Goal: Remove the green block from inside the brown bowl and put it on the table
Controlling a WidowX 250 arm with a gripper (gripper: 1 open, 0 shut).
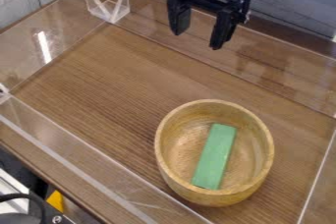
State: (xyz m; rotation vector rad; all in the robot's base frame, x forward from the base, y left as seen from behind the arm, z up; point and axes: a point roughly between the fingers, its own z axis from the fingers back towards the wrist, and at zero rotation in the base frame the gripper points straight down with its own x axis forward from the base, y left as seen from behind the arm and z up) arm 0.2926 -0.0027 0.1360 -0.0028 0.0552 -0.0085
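Camera view, top edge: "See the black gripper (203, 39) up there? What state is it in?"

"Spread wide, I'd say. Its two dark fingers stand well apart, with nothing between them but a view of wood. They hang over the far part of the table (98, 85)."

"And the table itself?"

"Brown, with fine streaks of grain running across it. Clear plastic walls edge it, shiny where the light catches them. Near the far left corner there's a see-through angular piece (108, 5) with pale, glinting edges."

"Where's the green block (213, 156), then?"

"Inside the brown bowl (167, 160), well apart from the gripper, on the near side of the table. It's a flat, plain green bar, long and straight-edged, lying lengthwise away from us with a slight slant."

"What stands around it?"

"The bowl's thick, round, light-brown wall goes all the way about it. From above, the opening is uncovered."

"Anything else?"

"Down in the near left corner, some black cable (24, 199) and a bit of yellow (55, 200), outside the clear wall."
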